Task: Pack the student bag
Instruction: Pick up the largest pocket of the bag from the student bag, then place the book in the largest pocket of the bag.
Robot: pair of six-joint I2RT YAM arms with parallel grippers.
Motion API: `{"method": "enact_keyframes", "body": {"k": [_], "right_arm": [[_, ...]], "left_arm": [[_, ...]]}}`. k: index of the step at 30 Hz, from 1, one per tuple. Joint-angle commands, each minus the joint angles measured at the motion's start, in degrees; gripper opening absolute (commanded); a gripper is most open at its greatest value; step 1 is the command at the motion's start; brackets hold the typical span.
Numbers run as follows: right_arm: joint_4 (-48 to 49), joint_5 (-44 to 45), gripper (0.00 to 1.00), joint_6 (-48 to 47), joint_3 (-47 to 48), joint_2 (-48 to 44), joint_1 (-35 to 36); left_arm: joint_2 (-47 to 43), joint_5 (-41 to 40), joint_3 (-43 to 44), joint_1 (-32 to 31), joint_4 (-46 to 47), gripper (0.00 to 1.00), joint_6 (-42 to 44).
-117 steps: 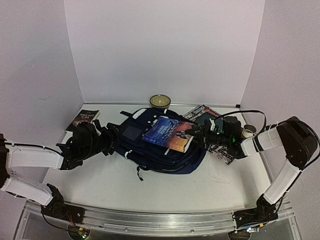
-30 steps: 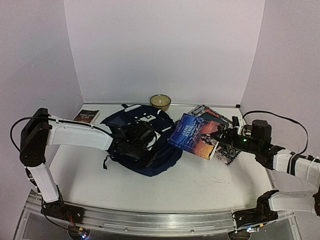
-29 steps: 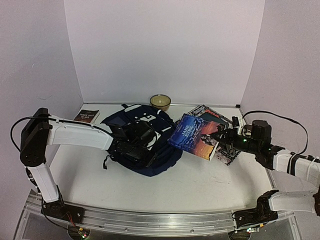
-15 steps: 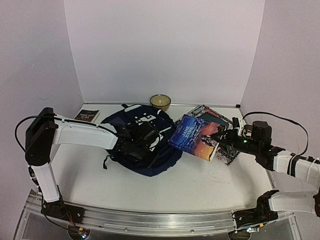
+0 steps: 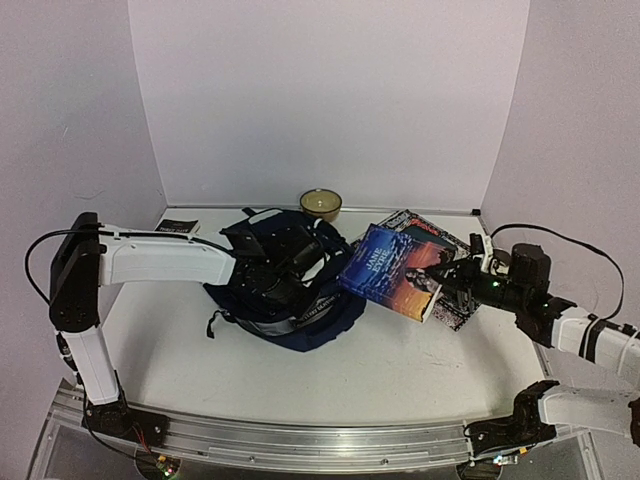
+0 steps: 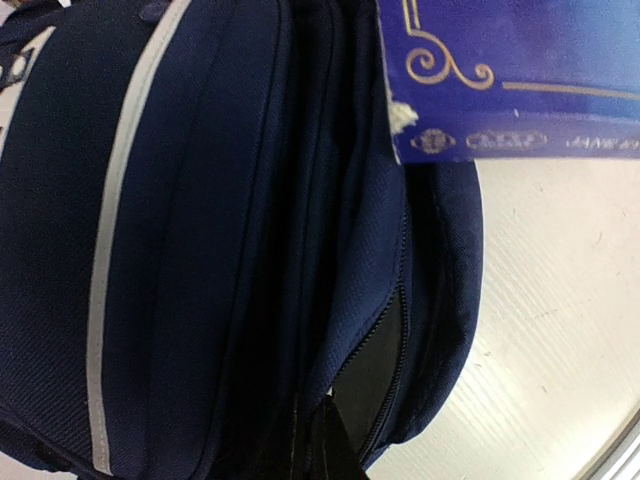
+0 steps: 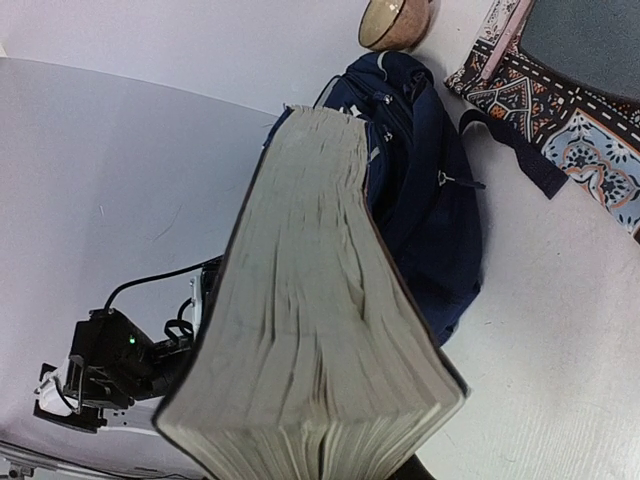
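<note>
Student bag (image 5: 320, 325): lying slumped on the counter (image 5: 400, 380), left of centre, navy with a white stripe, zipper gap showing near the book. Left claw (image 5: 288, 268) clenching tight, seemingly pinching the fabric lip beside that gap and lifting it; fingers barely showing in the left wrist view, so judging the pinch rather than seeing it plainly. Right claw (image 5: 438, 283) grasping a thick paperback (image 5: 388, 270) by its right edge, holding it tilted above the counter just beside the bag, one corner overlapping the bag's rim.

Judging the step: opening the main compartment for loading the book. Needing next: holding the lip raised and wide, turning the book edge-first, sliding it into the gap without snagging the zipper.

Reading the cover: title probably "Jane Eyre", in pale capitals over a blue dusk scene; gold scrollwork and tiny gold lettering in the left wrist view, too small for reading. Red masthead on the magazine (image 5: 412, 224) behind, blurring past legibility
</note>
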Motion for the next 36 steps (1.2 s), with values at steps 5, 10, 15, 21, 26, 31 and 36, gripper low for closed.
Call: {"method": "enact_keyframes", "body": {"k": [5, 10, 15, 21, 26, 31, 36], "right_arm": [[13.1, -5.3, 0.00, 5.3, -0.9, -5.6, 0.1], [22.1, -5.8, 0.00, 12.5, -5.2, -4.0, 2.1], [28.9, -1.7, 0.00, 14.9, -5.5, 2.5, 9.3], [39.3, 3.7, 0.00, 18.8, -2.3, 14.9, 16.8], [46.7, 5.3, 0.00, 21.8, 1.1, 24.1, 17.5], [49.3, 7.7, 0.00, 22.7, 5.7, 28.5, 17.5], [49.2, 12.4, 0.00, 25.1, 8.1, 33.2, 17.5]], "left_arm": [[-5.9, -13.2, 12.4, 0.4, -0.3, 0.00, -1.6], [-5.2, -13.3, 16.2, 0.4, -0.4, 0.00, -2.2], [-5.2, -12.0, 17.4, 0.4, -0.4, 0.00, -3.6], [-5.8, -10.3, 18.1, 0.4, -0.2, 0.00, -5.7], [-6.8, -6.5, 17.7, 0.4, 0.0, 0.00, -7.5], [-8.2, -4.0, 15.2, 0.4, 0.3, 0.00, -8.7], [-9.6, 0.5, 13.8, 0.4, 1.2, 0.00, -9.6]]}}
